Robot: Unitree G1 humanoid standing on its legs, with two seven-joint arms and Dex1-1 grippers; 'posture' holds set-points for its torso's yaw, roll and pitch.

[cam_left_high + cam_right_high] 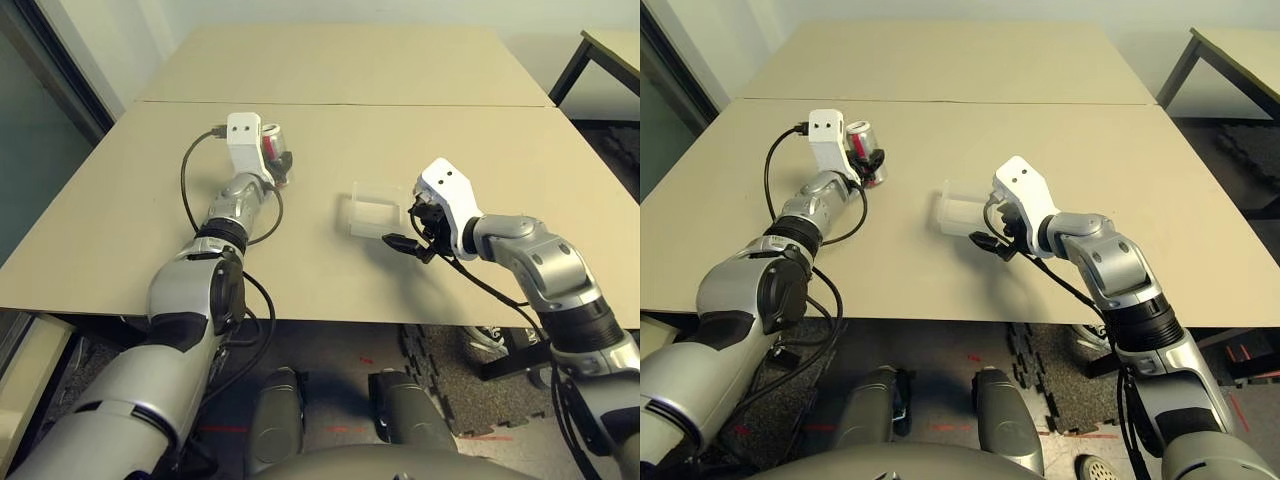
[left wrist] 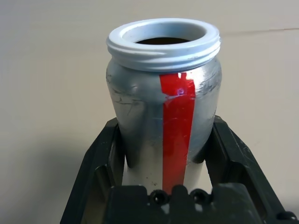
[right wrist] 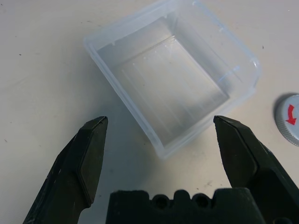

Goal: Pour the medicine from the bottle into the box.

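Surface [image 1: 330, 130] first: we see a broad tan top carrying the whole job, with the task barely past its opening stage. On its left side our left pincer [image 2: 163, 154] pinches the bottle [image 2: 163, 107], one black finger on each flank of the silver body with its red stripe. The bottle's white threaded mouth is open, its lid off; the dark interior hides any medicine, so we cannot tell what it holds. It sits well apart from the box [image 3: 170, 81], which rests near the middle of the surface, upright, clear and, as far as we can see, empty. Our right pincer [image 3: 161, 140] hangs just on the right side of the box, fingers spread wide and touching nothing. A grey cap with a red arrow [image 3: 290, 119] lies on the surface just beside the box, on its right.

By our reckoning, uncapping and grasping are done. Carrying the bottle across to the box, tipping it, and landing the pill inside are all left to do.
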